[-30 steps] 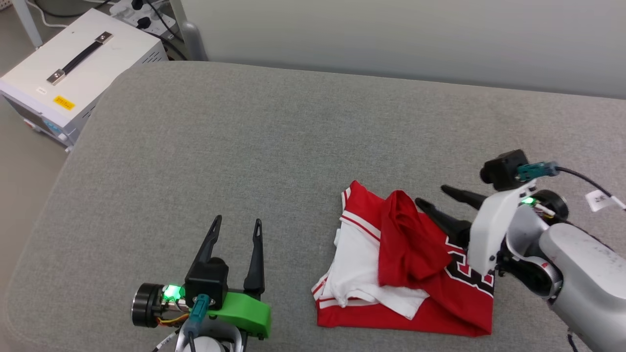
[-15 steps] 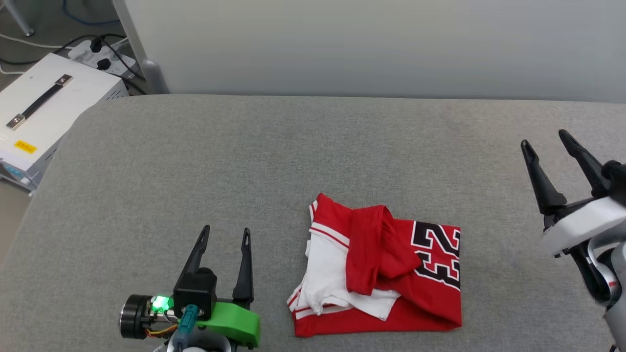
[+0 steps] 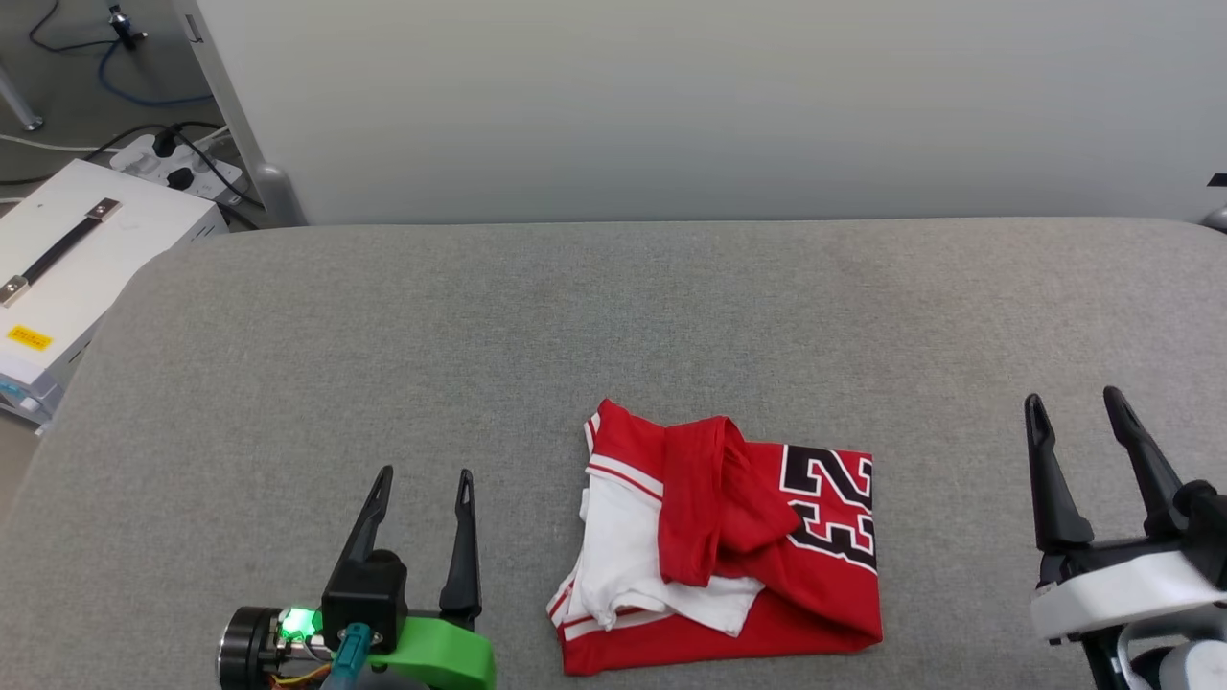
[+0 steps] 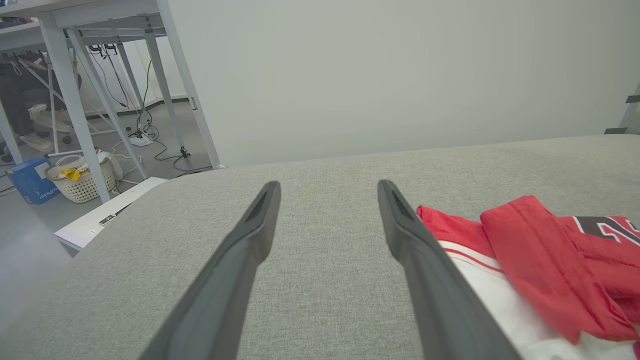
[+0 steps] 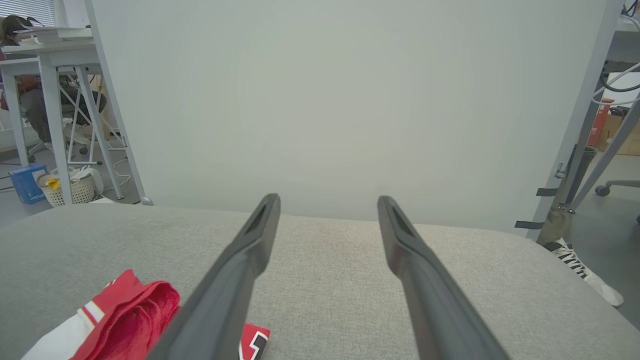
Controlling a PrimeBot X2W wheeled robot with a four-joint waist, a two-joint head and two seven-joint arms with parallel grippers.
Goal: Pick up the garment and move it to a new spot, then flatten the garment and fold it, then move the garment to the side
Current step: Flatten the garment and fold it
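The garment (image 3: 729,546), a red jersey with white sleeves and black numbers, lies folded in a rough square near the front of the grey padded surface (image 3: 613,316). My left gripper (image 3: 424,477) stands open to its left, empty, fingers pointing away from me. At the lower right my right gripper (image 3: 1072,401) is open and empty, well clear of the cloth. The left wrist view shows the garment (image 4: 530,260) just right of the left gripper (image 4: 327,185). The right wrist view has the garment (image 5: 125,320) at its lower left, beside the right gripper (image 5: 327,200).
A white box with a black handle (image 3: 67,259) stands on the floor off the surface's left edge, with a power strip and cables (image 3: 163,158) behind it. A pale partition wall (image 3: 671,105) runs along the far edge. Bare grey surface lies behind and left of the garment.
The camera has swung, shifting the whole picture. My right gripper has drawn back from over the garment's right side to the lower right, leaving the garment lying free. The left gripper keeps its place.
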